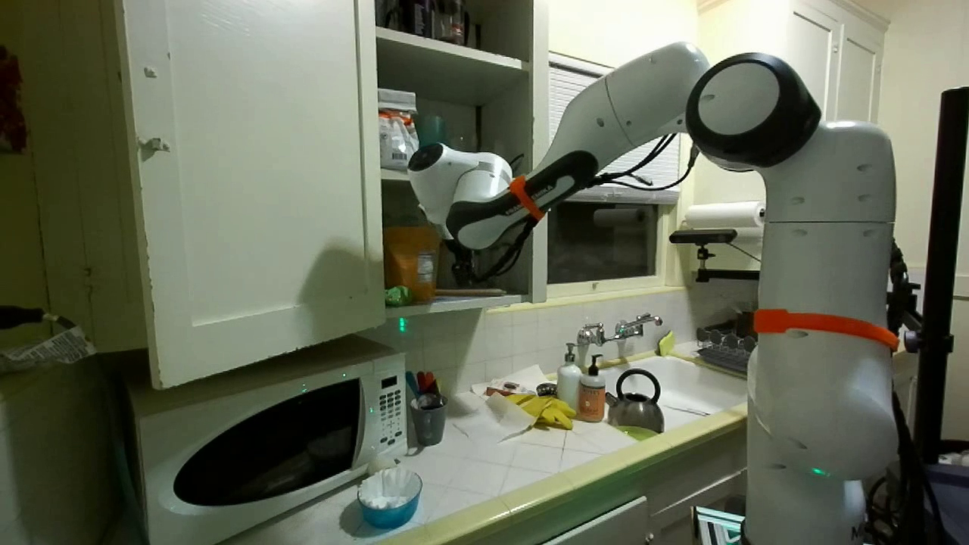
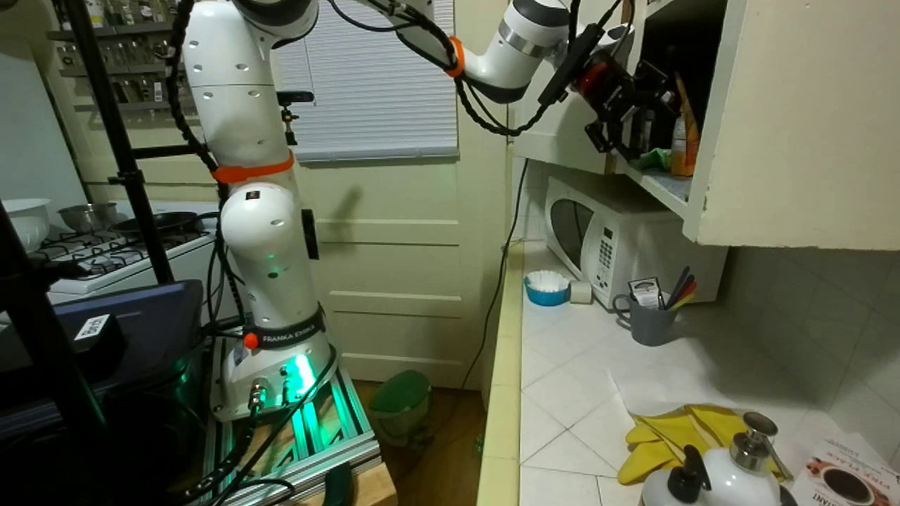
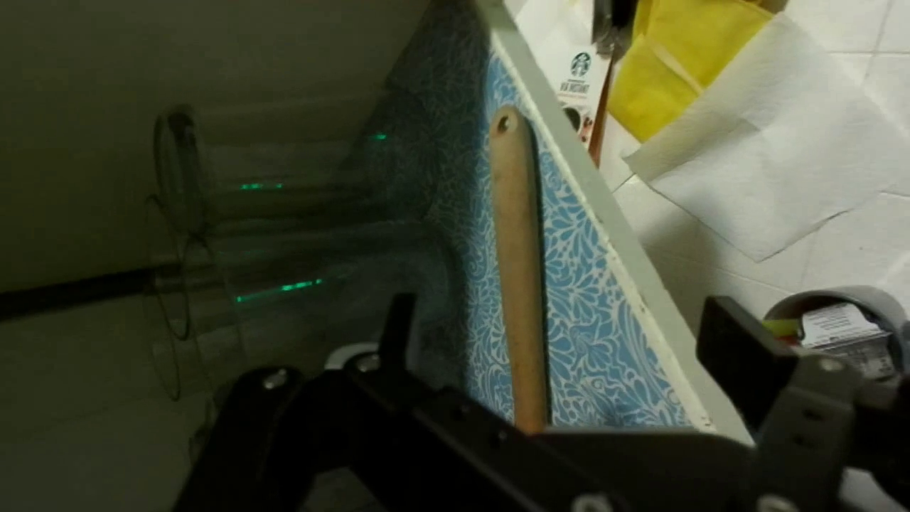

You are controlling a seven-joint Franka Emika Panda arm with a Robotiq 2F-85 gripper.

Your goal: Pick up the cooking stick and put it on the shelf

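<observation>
Your end effector stands wide, its black fingers well apart at the lowest white shelf board of the tall white cupboard. In the wrist view you see one finger inside the cupboard and the other beyond the board's front edge. The light-brown wooden cooking stick lies flat on that board, on a blue floral liner, its holed handle end closest to the front edge and its length showing between the fingers. The other end is hidden behind the end effector, and you cannot tell whether they touch. In an exterior view an orange pouch and a small green bag rest on the same board, the pouch just beside the stick.

Below, you have the white-tiled counter with its yellow front edge. A white microwave stands at the counter's far end in an exterior view, a blue bowl of white paper liners near the far front corner, a grey mug beside the microwave. Yellow gloves lie between that mug and a white pump bottle.
</observation>
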